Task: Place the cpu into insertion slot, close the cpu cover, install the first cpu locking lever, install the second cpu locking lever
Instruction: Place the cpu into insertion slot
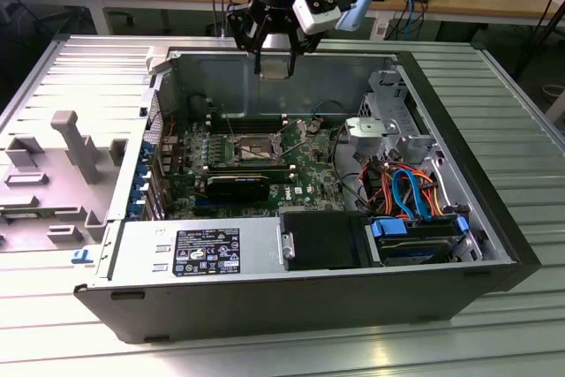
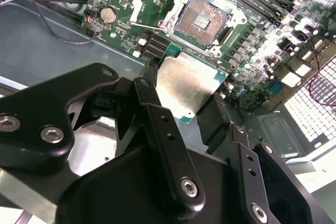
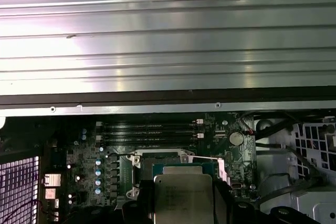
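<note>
Second wrist view: the gripper (image 2: 181, 106) is clenched on the chip (image 2: 190, 85), holding it in the air, apart from the bare socket (image 2: 202, 19), whose cover (image 2: 139, 1) is swung open. In the exterior view the socket lies at about six o'clock from the gripper, inside the open computer case (image 1: 265, 297).

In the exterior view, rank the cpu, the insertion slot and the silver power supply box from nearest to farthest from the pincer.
1. cpu: clamped in the pincer itself.
2. insertion slot: below, on the green board.
3. power supply box: at the near wall of the case.
</note>
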You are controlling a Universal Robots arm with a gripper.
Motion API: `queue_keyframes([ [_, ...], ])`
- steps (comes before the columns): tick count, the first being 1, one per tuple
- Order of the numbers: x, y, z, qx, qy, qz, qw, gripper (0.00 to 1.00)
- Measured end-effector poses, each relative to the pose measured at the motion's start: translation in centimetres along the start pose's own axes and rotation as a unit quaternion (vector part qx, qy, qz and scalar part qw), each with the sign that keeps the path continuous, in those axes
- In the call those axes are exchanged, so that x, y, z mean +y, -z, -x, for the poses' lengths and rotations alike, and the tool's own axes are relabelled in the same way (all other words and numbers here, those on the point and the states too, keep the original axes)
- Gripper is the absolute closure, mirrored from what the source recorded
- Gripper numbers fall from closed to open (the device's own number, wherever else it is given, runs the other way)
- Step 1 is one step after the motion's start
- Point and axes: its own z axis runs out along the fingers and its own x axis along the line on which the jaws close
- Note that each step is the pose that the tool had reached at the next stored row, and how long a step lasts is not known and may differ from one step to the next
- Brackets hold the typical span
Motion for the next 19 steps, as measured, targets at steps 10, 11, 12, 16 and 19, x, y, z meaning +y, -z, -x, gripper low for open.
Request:
queue_keyframes([
  [10, -0.33, -0.5, 0.01, 0.0001, 0.001, 0.0, 1.0, 0.45],
  [11, -0.35, -0.53, 0.01, 0.0001, 0.001, 0.0, 1.0, 0.45],
  [12, -0.36, -0.58, 0.02, 0.0001, 0.001, 0.0, 1.0, 0.45],
  [16, -0.43, -0.73, 0.02, 0.0001, 0.001, -0.0001, 1.0, 0.45],
  [19, -0.47, -0.83, 0.02, 0.0001, 0.001, 0.0, 1.0, 0.45],
])
